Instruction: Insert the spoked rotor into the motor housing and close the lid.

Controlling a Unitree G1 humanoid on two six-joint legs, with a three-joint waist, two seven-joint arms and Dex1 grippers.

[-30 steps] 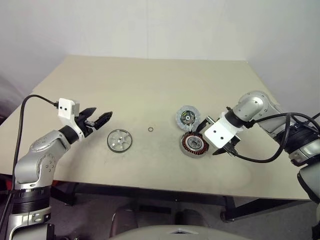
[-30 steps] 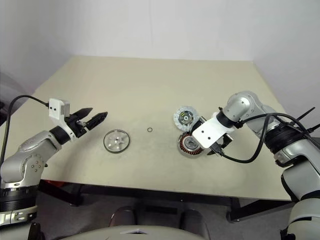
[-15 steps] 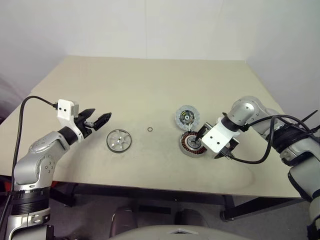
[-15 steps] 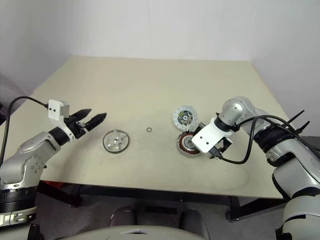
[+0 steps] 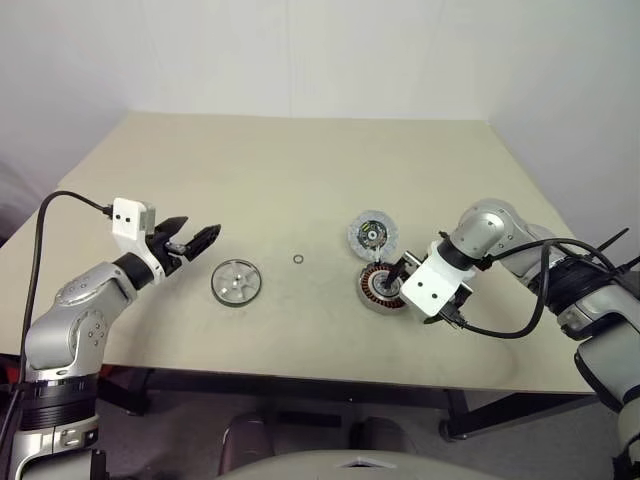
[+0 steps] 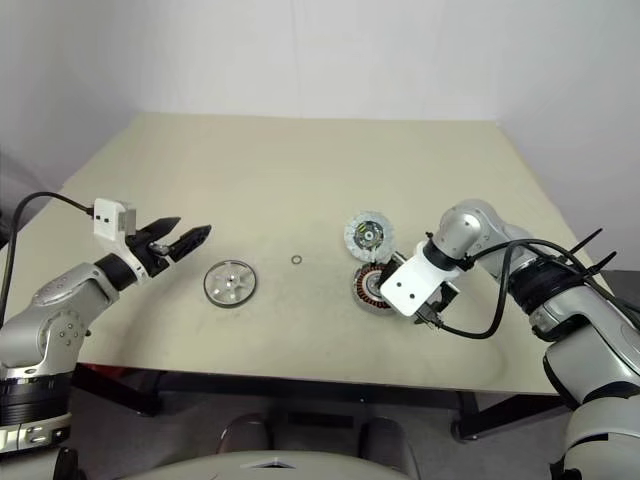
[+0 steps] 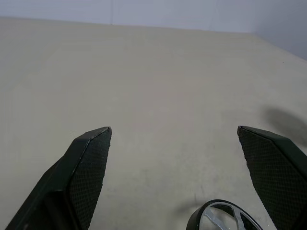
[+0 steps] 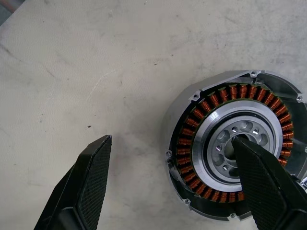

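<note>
The spoked rotor (image 5: pixel 238 282) lies flat on the table, left of centre. My left gripper (image 5: pixel 200 235) hovers open just left of it, pointing past it, nothing between its fingers; the rotor's rim (image 7: pixel 225 215) peeks in by one finger. The motor housing (image 5: pixel 380 288) with copper windings rests right of centre, the lid (image 5: pixel 373 235) just behind it, dark centre up. My right gripper (image 8: pixel 172 141) points down over the housing (image 8: pixel 235 148), open, one finger above the hollow centre and the other outside the ring's wall.
A small thin ring (image 5: pixel 299 259) lies on the beige table (image 5: pixel 300 170) between the rotor and the lid. The table's front edge runs close below the parts. A white wall stands behind the table.
My right gripper has sunk a little closer onto the motor housing. The left gripper has stayed where it was. Both remain open.
</note>
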